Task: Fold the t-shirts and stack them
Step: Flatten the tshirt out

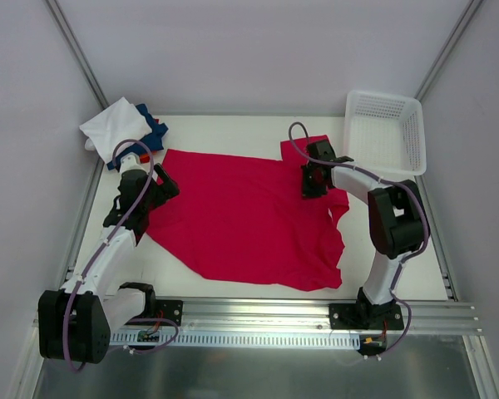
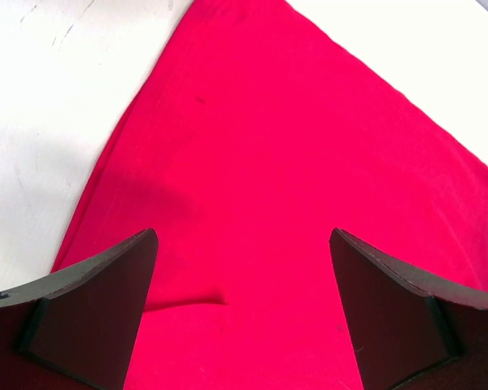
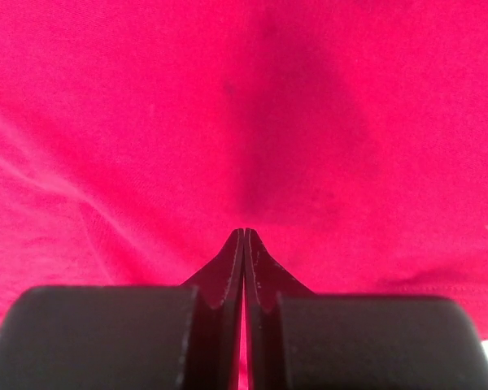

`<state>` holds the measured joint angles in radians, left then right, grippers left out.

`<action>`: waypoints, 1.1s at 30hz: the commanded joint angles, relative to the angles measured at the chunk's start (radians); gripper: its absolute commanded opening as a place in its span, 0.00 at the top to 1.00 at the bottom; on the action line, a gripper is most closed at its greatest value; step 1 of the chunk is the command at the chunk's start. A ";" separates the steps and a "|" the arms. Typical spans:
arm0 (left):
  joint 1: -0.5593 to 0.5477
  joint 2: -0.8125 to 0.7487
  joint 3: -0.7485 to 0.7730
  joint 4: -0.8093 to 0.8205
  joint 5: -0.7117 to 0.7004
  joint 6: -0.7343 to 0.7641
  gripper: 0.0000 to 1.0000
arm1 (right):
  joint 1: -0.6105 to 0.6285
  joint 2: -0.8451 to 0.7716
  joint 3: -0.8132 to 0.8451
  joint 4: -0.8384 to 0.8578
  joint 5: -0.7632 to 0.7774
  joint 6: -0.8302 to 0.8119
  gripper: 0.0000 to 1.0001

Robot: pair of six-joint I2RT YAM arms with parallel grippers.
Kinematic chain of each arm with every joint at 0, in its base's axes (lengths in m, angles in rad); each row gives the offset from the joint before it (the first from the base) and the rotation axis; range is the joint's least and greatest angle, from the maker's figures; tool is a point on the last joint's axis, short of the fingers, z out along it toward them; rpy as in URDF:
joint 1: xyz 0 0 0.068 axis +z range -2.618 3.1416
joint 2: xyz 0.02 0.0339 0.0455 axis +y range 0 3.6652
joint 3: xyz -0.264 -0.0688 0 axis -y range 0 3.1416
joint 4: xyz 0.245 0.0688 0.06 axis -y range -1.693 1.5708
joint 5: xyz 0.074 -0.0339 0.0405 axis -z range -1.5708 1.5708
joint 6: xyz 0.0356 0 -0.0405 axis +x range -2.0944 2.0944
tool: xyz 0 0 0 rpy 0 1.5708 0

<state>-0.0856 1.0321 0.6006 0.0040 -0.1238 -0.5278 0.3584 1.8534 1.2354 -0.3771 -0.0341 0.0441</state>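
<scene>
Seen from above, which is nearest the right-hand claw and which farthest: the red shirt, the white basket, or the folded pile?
1. red t-shirt: directly under the right gripper, mid-table.
2. white basket: far right corner.
3. folded shirts: far left corner, across the table.

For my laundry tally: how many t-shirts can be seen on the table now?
3. The red t-shirt lies spread in the middle; a white t-shirt and a dark blue t-shirt are piled in the far left corner. More may hide underneath.
</scene>
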 commanded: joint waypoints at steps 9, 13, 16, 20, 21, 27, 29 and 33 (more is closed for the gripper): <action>-0.006 -0.020 0.065 0.024 -0.008 0.038 0.11 | -0.007 0.055 0.053 -0.020 0.005 -0.018 1.00; -0.006 -0.032 0.076 0.019 -0.004 0.037 0.10 | -0.009 0.070 0.067 -0.037 0.017 -0.027 0.99; -0.006 -0.030 0.085 0.019 -0.002 0.038 0.11 | -0.013 0.093 0.099 -0.046 0.016 -0.032 1.00; -0.006 -0.026 0.093 0.016 -0.002 0.046 0.10 | -0.018 0.130 0.156 -0.066 0.014 -0.033 0.99; -0.006 -0.027 0.094 0.014 -0.002 0.048 0.10 | -0.018 0.144 0.168 -0.072 0.013 -0.035 1.00; -0.006 -0.035 0.102 0.010 -0.013 0.054 0.08 | -0.024 0.196 0.274 -0.115 0.014 -0.035 1.00; -0.006 -0.035 0.103 0.010 -0.011 0.055 0.08 | -0.026 0.220 0.315 -0.129 0.014 -0.035 0.99; -0.006 -0.029 0.103 0.010 -0.010 0.055 0.08 | -0.030 0.279 0.416 -0.169 0.005 -0.035 0.99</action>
<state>-0.0856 1.0199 0.6647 -0.0040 -0.1238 -0.4984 0.3389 2.1017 1.5627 -0.5034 -0.0315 0.0216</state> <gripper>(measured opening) 0.917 0.008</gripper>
